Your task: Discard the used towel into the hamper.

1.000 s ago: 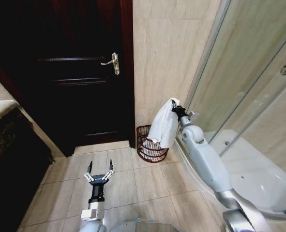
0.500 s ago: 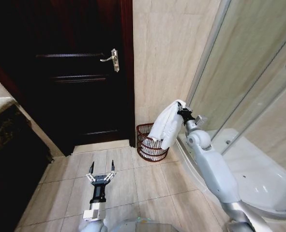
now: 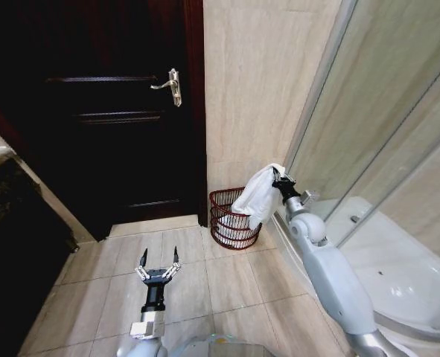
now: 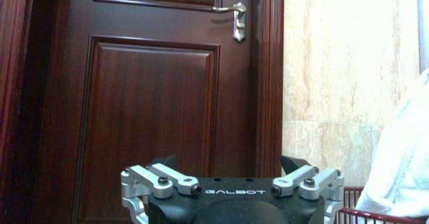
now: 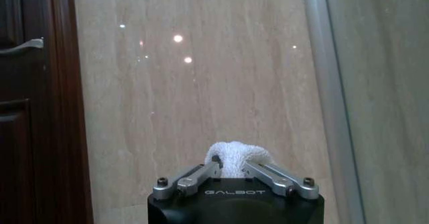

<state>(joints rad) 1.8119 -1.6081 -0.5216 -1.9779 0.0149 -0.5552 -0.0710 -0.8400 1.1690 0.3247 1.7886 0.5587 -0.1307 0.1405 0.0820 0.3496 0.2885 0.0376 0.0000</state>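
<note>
At frame centre-right, the right gripper clamped on the white towel has dropped lower, its hem now dipping into the hamper, so release looks close; left gripper idles open at bottom

The floor, door and hamper are seen from the head, looking down. The door is faced from low by the left wrist; the wall is faced closely by the right.

One white towel, one dark red wire hamper, one dark wooden door with one lever handle, two grippers, left gripper, right gripper
</note>
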